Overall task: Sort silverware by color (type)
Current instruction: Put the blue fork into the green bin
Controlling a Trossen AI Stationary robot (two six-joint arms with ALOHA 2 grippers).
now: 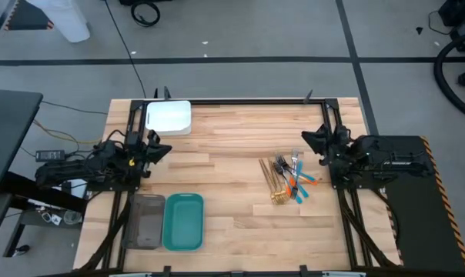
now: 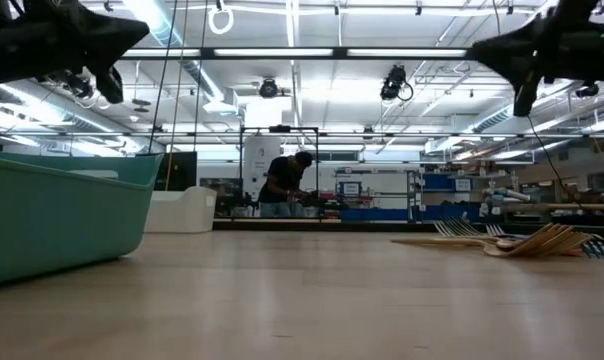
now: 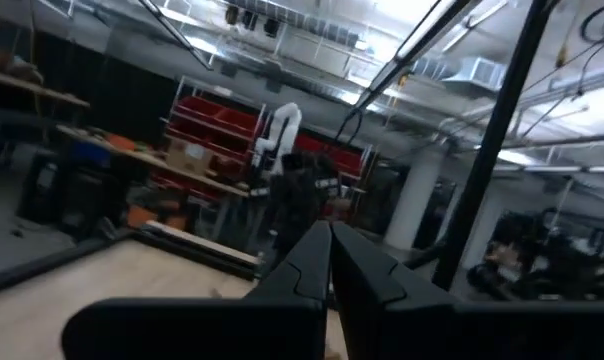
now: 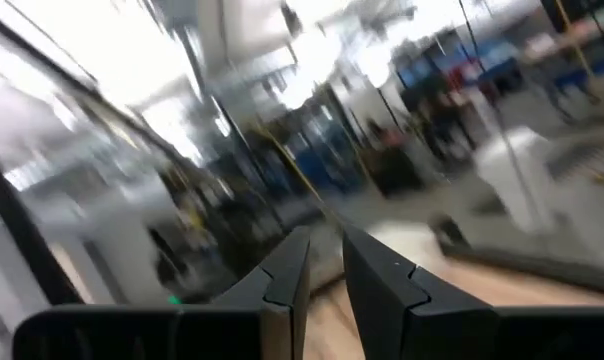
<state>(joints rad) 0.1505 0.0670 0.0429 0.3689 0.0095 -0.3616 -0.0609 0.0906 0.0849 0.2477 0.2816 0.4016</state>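
Note:
The silverware [image 1: 286, 178] lies in a loose pile on the right half of the table: gold, dark metal, teal-blue and orange pieces crossing one another. In the low view the silverware [image 2: 527, 241] shows as a low heap of gold, silver and blue pieces on the wood. My left gripper [image 1: 162, 148] hovers by the table's left edge, its fingers [image 3: 312, 265] shut on nothing. My right gripper [image 1: 309, 138] hovers by the right edge, just beyond the pile toward the far side, its fingers [image 4: 382, 280] parted by a narrow gap. Both hang above the table, left gripper [image 2: 112, 85] and right gripper [image 2: 522, 100].
A white tray [image 1: 168, 117] sits at the far left of the table. A grey tray [image 1: 147, 221] and a teal tray [image 1: 183, 221] lie side by side at the near left. Bare wood spans the middle. A person [image 2: 282, 185] stands far off in the room.

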